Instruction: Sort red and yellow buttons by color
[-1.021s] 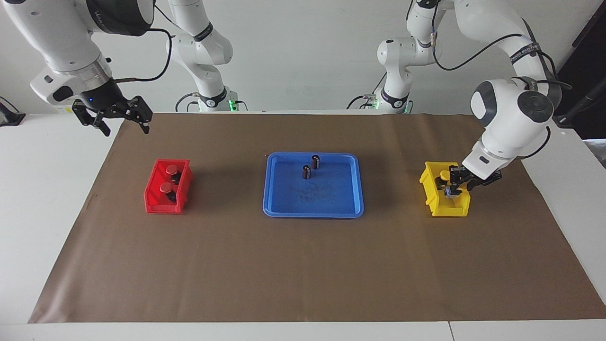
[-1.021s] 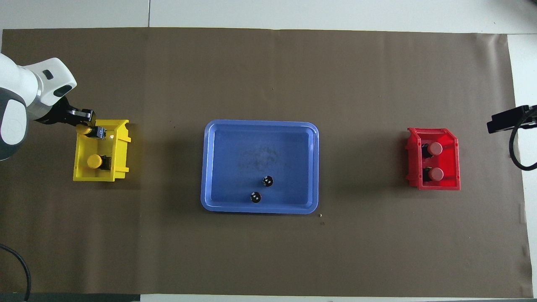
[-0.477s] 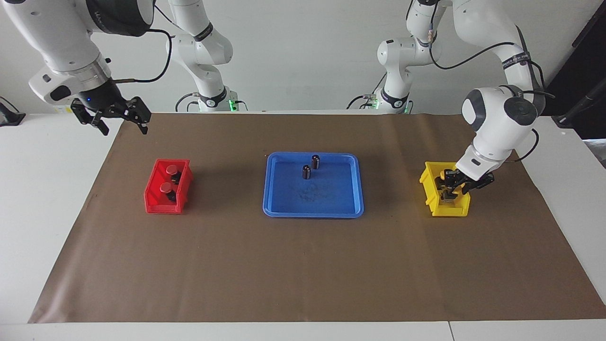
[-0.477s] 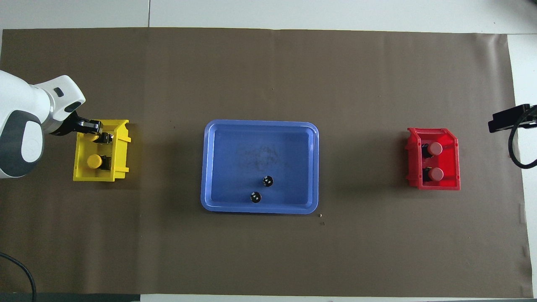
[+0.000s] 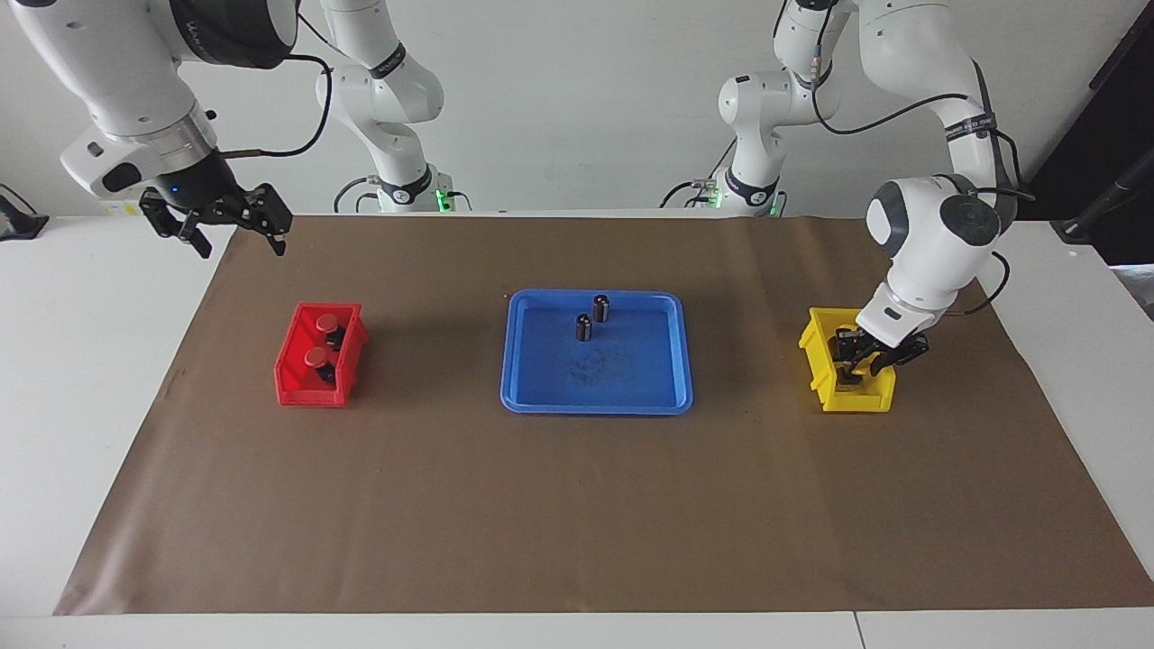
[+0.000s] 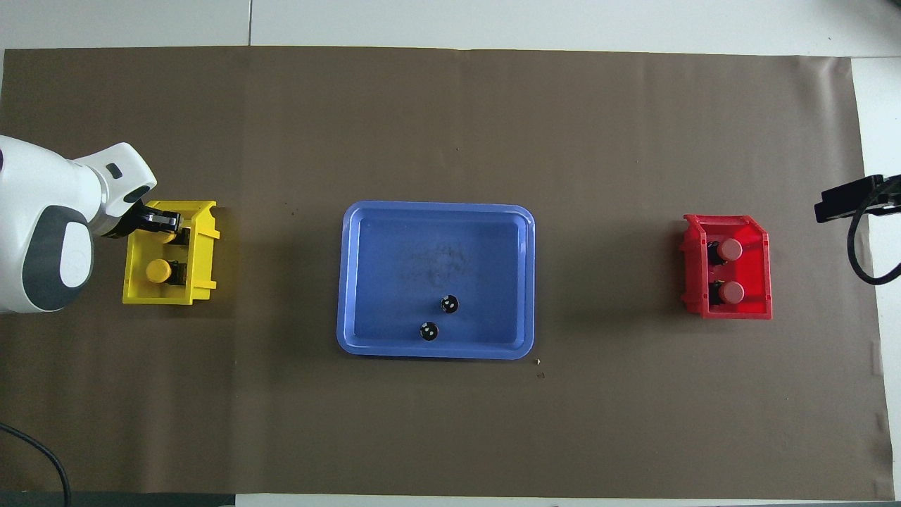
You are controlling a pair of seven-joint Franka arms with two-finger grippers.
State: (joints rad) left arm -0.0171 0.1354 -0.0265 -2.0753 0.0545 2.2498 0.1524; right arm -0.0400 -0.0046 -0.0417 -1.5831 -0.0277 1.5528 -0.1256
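Taking the blue tray (image 5: 541, 397) at the middle of the table as the landmark, the yellow bin (image 5: 822, 374) sits toward the left arm's end of it and the red bin (image 5: 297, 388) toward the right arm's end. Over the last second the left gripper (image 5: 852, 361) has swung in from the bin's outer edge and come down, so that it is now low inside the yellow bin, its fingers closed on the last yellow button (image 6: 167, 236). The other yellow button (image 6: 158, 270) already lies in the same bin, on the side nearer the robots. Both red buttons (image 5: 325, 323) (image 5: 315, 358) rest in the red bin. Only the two dark cylinders (image 5: 600, 307) (image 5: 583, 326) stand on the tray, near its edge closest to the robots, and they are no part of the sorting. The right gripper (image 5: 216, 221) waits with its jaws spread wide and empty, raised over the table at its own end, much where it was a second ago. By my judgement the sorting is all but finished: what remains is for the left gripper to let go and lift clear without dragging the button out.
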